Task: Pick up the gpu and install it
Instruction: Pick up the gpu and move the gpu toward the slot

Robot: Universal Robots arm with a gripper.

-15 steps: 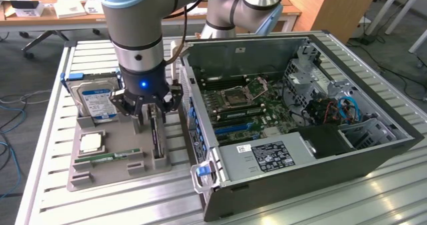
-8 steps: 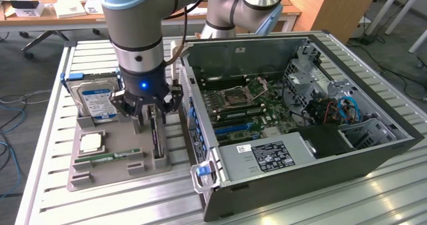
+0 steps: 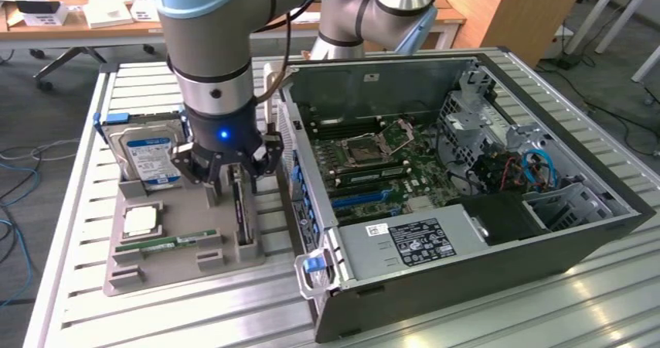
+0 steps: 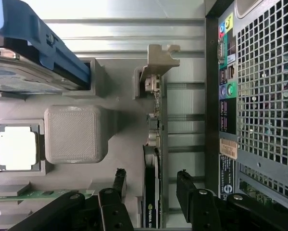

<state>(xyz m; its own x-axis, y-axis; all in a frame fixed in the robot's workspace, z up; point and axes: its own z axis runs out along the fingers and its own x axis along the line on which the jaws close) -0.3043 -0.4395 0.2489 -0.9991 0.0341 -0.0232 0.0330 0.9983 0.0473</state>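
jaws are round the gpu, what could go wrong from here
1. The gpu stands on edge in a slot of the tray, between the open jaws. If they close off-centre, they could tilt the card or jam it in the slot.
2. The computer case sits close beside that slot, so the jaw on that side might clip its wall during the grasp or lift.

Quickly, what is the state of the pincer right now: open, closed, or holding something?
Pincer: open, holding nothing; its fingers stand on either side of the gpu, not touching it.
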